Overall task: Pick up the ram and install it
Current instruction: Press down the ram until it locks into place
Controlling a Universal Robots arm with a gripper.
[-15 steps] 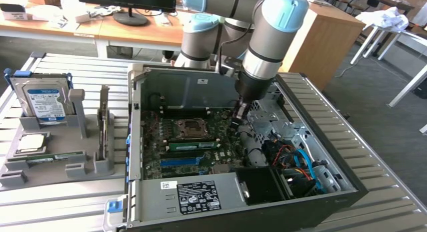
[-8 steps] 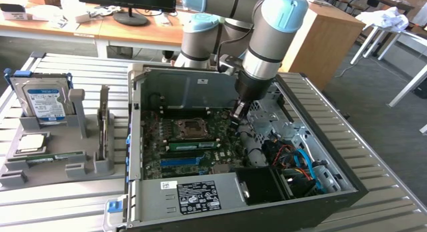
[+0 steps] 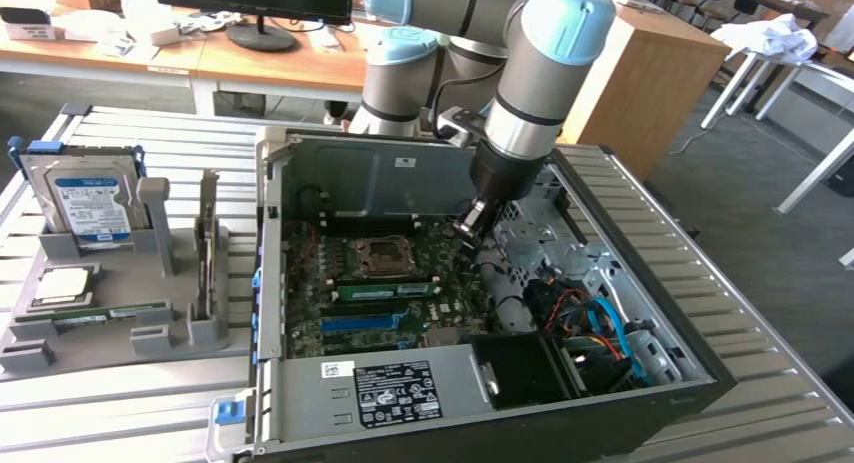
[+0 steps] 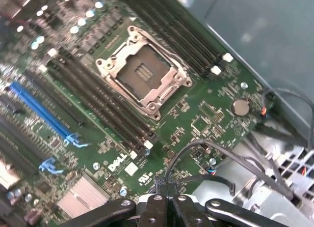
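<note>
A long, thin green ram stick [image 3: 114, 312] lies in the grey holder [image 3: 160, 335] at left; the black gripper [image 3: 470, 228], fingers pressed together and apparently empty, hangs over the green motherboard [image 4: 206, 109]. Pick-up seemingly not begun; it calls for opened fingers at the holder.

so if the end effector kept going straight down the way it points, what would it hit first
Probably the green motherboard inside the open grey computer case, near the black cable bundle beside the square metal processor socket. The end effector hangs just above it; depth is unclear.
</note>
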